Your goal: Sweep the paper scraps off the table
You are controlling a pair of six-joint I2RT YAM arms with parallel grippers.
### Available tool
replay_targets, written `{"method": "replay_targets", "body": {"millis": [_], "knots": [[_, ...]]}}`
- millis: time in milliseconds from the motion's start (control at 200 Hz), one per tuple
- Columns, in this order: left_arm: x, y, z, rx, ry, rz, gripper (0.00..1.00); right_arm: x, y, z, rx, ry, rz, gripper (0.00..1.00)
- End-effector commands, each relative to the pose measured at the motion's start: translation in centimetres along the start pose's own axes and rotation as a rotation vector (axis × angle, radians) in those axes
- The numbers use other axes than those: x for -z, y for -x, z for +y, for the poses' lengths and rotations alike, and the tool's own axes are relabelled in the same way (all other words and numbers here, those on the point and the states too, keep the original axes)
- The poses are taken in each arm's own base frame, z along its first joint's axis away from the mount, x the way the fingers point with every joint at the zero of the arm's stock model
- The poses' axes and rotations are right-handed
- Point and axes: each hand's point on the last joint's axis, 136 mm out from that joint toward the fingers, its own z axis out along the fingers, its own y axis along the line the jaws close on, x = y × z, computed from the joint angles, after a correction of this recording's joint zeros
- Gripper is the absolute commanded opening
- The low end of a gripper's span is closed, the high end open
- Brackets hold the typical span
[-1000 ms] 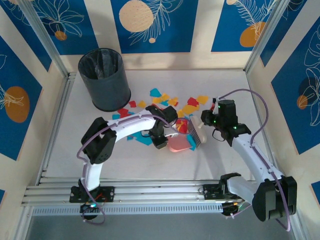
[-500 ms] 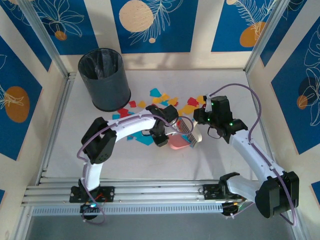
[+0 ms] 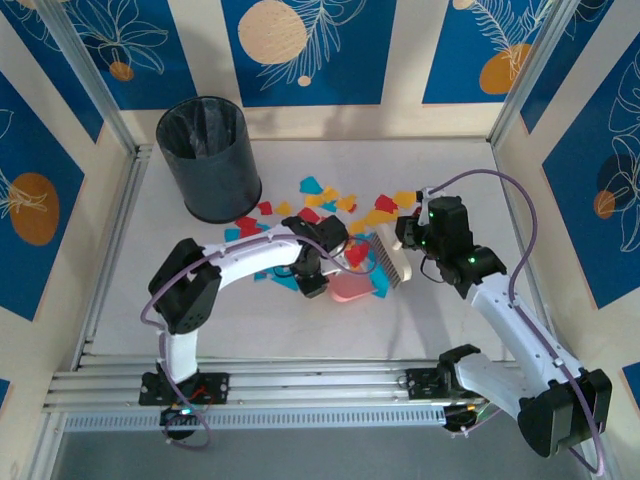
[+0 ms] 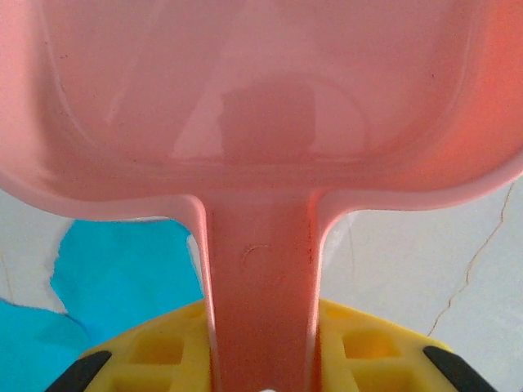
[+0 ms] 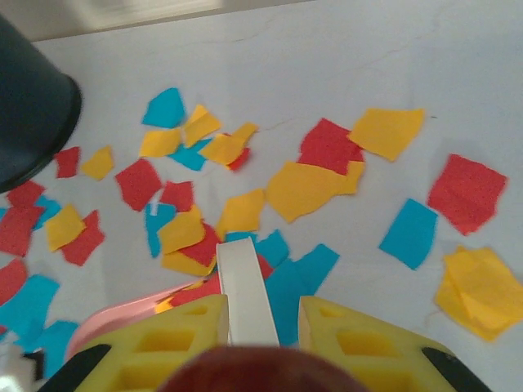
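Free worktop at the left, near and far-right edges; the middle is crowded.
The worktop lies bare along its left side below the black bin, across the near strip ahead of the aluminium rails, and in the far right corner. The bin stands upright in the far left corner and blocks that way. The paper scraps spread from just beside the bin's base to the right pincer. The pink dustpan, clamped by the left pincer, sits just beside the white brush gripped by the right pincer. The left arm arches over the near-left ground. Patterned wall panels close three sides.
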Motion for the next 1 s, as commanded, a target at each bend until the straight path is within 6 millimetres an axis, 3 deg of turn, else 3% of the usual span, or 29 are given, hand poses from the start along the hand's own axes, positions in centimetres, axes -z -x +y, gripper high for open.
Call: {"method": "replay_targets", "body": {"millis": [0, 500, 680, 995], "knots": [[0.7, -1.7, 0.2, 0.029, 0.014, 0.027, 0.00, 0.9, 1.7, -1.5, -0.027, -0.100, -0.063, 0.00], [0.1, -3.0, 2.2, 0.157, 0.055, 0.039, 0.00, -1.9, 1.5, -3.8, -0.101, -0.253, -0.052, 0.00], [-0.4, -2.6, 2.3, 0.155, 0.038, 0.044, 0.00, -3.5, 1.1, -3.2, -0.086, -0.233, -0.007, 0.00], [-1.4, -0.6, 2.9, 0.133, 0.026, 0.041, 0.00, -5.7, -0.3, -0.2, -0.051, -0.073, 0.093, 0.00]]}}
